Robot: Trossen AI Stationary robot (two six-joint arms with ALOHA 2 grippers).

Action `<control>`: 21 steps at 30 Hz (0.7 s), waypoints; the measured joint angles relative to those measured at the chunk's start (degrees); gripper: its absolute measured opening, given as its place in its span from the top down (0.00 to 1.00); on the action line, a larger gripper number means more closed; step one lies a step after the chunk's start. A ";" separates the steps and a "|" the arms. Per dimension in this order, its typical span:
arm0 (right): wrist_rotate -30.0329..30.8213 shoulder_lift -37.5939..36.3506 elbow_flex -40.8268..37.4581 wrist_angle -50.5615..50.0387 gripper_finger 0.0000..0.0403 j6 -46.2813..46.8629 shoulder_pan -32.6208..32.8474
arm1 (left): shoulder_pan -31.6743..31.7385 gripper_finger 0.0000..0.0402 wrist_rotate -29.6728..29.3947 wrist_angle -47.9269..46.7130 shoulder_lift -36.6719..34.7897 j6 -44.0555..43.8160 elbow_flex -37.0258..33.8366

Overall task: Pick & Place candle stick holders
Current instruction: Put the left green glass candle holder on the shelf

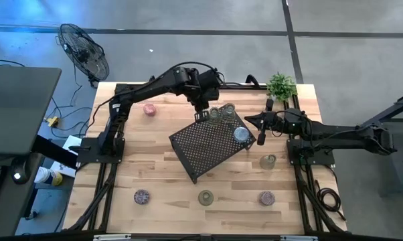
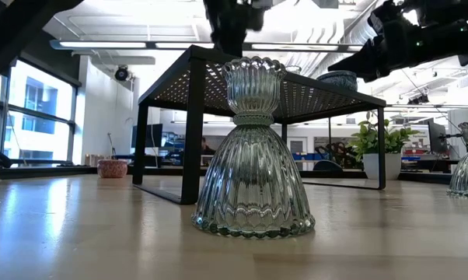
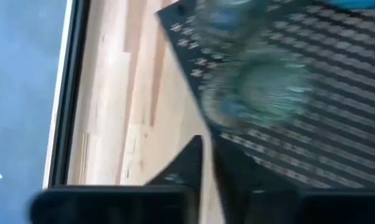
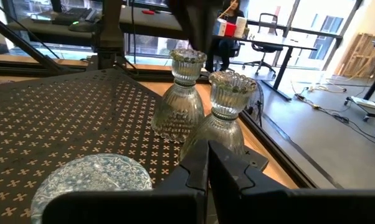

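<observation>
A black mesh tray (image 1: 205, 150) stands askew mid-table. Two clear-greenish candle stick holders (image 1: 215, 112) (image 1: 229, 110) stand upright on its far corner, and a blue-topped holder (image 1: 241, 134) stands at its right corner. My left gripper (image 1: 201, 114) is shut and empty, over the tray's far corner just left of the clear pair; one of the pair shows ahead of its fingers (image 3: 262, 87). My right gripper (image 1: 260, 132) is shut and empty, just right of the blue-topped holder (image 4: 94, 180), and points at the clear pair (image 4: 228, 118).
Holders stand on the bare table: a pink one (image 1: 149, 109) at far left, a purple one (image 1: 142, 196), a clear one (image 1: 205, 197) and a mottled one (image 1: 266, 197) along the near edge, and a clear one (image 1: 268, 161) at right. A potted plant (image 1: 280, 86) stands at far right.
</observation>
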 joint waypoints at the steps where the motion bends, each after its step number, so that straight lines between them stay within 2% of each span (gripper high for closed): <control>1: -0.46 0.00 0.00 -0.02 1.00 0.00 0.00 | 0.65 0.98 0.01 0.26 0.04 -0.60 -0.67; 5: -2.61 0.00 0.00 -0.16 1.00 0.00 0.02 | 1.85 0.96 0.41 6.47 -2.59 -1.55 -5.92; 9: -2.76 0.00 0.00 -0.42 1.00 0.59 0.02 | 1.43 0.99 4.07 16.99 -5.71 -1.62 -15.19; 15: -2.71 0.00 0.00 -0.74 1.00 0.63 0.01 | 1.82 1.00 5.94 28.08 -11.41 -4.37 -27.99; 21: -2.35 0.00 0.00 -0.70 1.00 0.63 0.02 | 1.58 1.00 8.75 33.69 -14.28 -4.61 -32.76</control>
